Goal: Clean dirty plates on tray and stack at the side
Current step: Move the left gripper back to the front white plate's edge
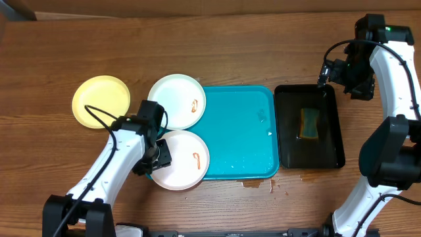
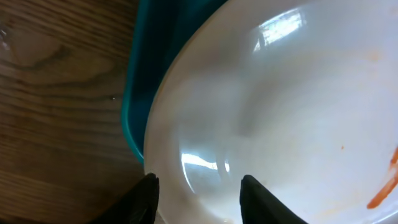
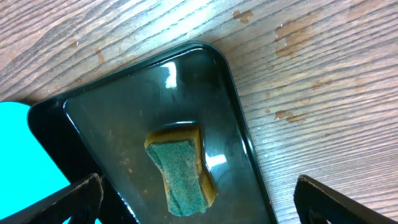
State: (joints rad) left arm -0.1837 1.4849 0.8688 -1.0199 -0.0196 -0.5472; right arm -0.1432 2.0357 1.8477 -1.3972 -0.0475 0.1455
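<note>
**Left gripper sitting at the near plate's rim, right gripper hanging open over the black tray**

Nearest, the left gripper is resting at the left rim of a round white plate with an orange-red smear, which is overlapping the front left corner of the large turquoise plastic tray. Its fingers are standing apart at that rim, though whether they are pinching it is hard to tell. Behind, a second smeared white plate is overlapping the tray's rear left corner. A pale yellow plate is lying near it on the wooden table. Farther right, the right gripper is hovering with fingers wide apart above a narrow black tray holding a green-and-yellow sponge.
</note>
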